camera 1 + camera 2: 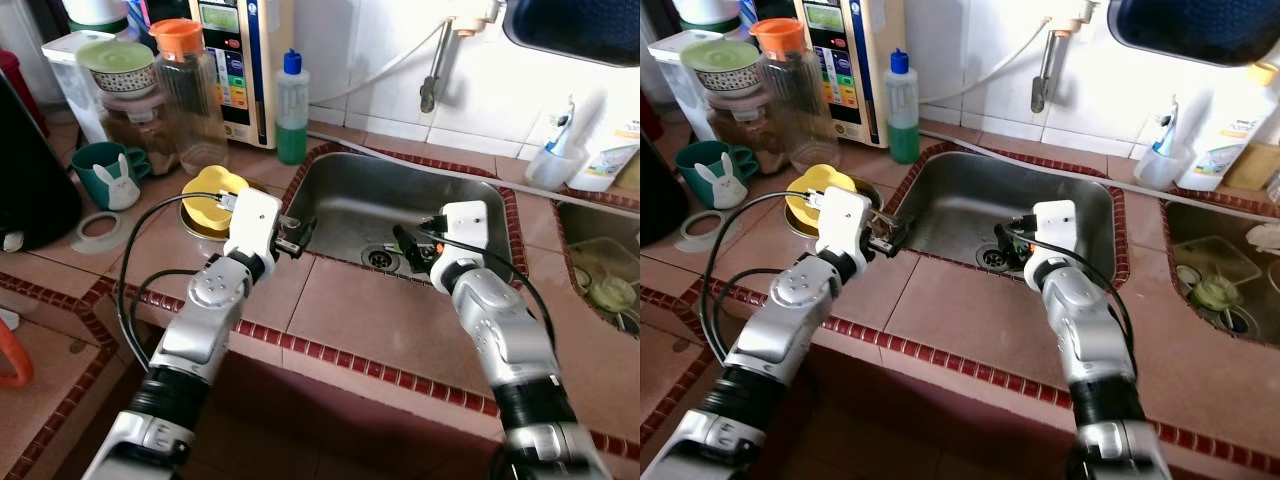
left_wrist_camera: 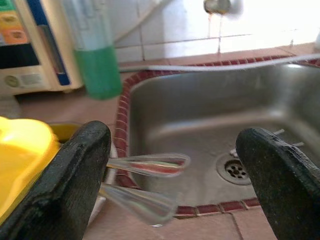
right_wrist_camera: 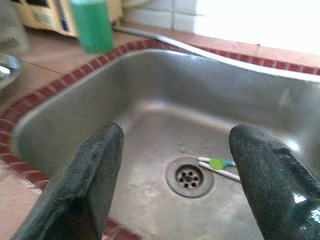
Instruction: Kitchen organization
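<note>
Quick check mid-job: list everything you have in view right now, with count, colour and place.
sink: two, steel, centre and right of the counter
toothbrush: one, white with green, in the sink by the drain
soap bottle: one, green, blue cap, behind the sink's left corner
yellow dish: one, left of the sink
mug: one, teal with a white rabbit, far left
pitcher: one, clear, orange lid, back left
left gripper: open, at the sink's left rim
right gripper: open, over the drain

A tiled kitchen counter, crowded at upper left.
A water purifier (image 1: pixel 245 60) stands on the wall to the right of a green mug (image 1: pixel 105 172) with a rabbit face.
</note>
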